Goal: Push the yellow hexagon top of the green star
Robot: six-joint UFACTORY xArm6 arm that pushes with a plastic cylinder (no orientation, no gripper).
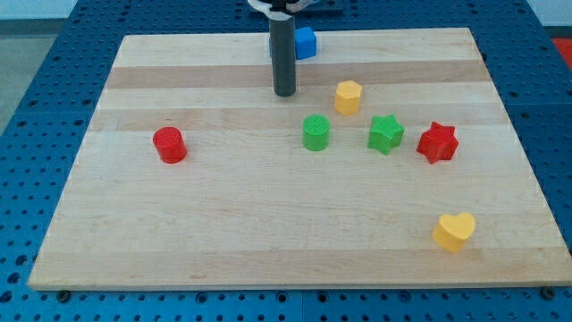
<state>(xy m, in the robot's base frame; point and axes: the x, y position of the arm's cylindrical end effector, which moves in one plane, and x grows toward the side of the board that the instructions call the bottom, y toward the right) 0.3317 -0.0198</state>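
Hexagon (pixel 348 97), yellow, sits on the board (pixel 223 233) at about 10 o'clock from the green star (pixel 385 134), near it but apart. It is squat with no real long axis; one flat side seems to face the view's bottom, though at this size that is hard to be sure of. My tip (pixel 284 92) rests at 9 o'clock from the hexagon, near but clear of it; there is no pincer, only the bare rod. Green cylinder (pixel 315 132) lies at 9 o'clock from the star, red star (pixel 437 142) at 3 o'clock. Blue block (pixel 306 42) shows partly behind the rod. Red cylinder (pixel 169 145) is far toward the view's left; yellow heart (pixel 454 231) at 5 o'clock from the green star. No writing shows.
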